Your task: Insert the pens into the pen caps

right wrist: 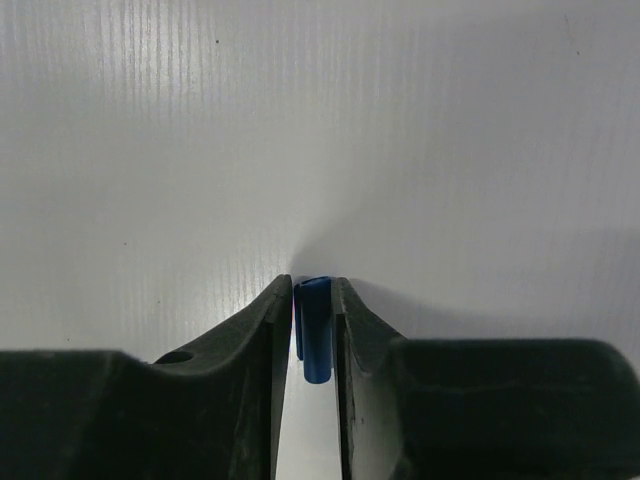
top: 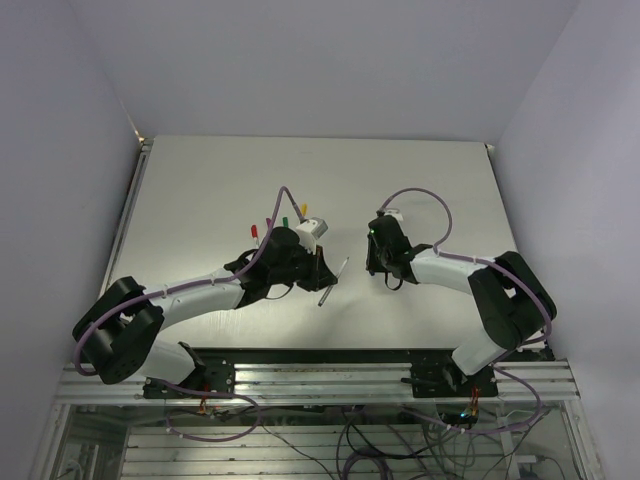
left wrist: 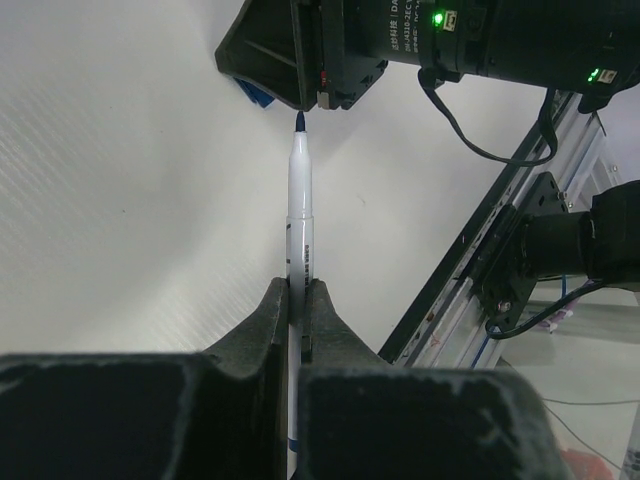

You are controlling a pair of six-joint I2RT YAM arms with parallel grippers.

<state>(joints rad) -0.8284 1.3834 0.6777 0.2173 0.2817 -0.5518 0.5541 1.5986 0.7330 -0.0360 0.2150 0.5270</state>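
Note:
My left gripper (left wrist: 298,285) is shut on a grey-silver pen (left wrist: 300,215), which sticks out ahead of the fingers. Its blue tip (left wrist: 300,122) points at the right gripper's black fingers (left wrist: 300,60), just short of them, and a bit of blue cap (left wrist: 255,93) shows there. In the right wrist view my right gripper (right wrist: 313,285) is slightly open around the small blue pen cap (right wrist: 317,330), just above the white table. From above, the pen (top: 333,282) lies slanted between the left gripper (top: 325,270) and the right gripper (top: 373,262).
Small red (top: 255,233), magenta (top: 268,224), green (top: 285,219) and yellow (top: 303,210) pieces lie behind the left wrist, partly hidden by it. The table's metal front rail (left wrist: 480,260) runs close to the right of the held pen.

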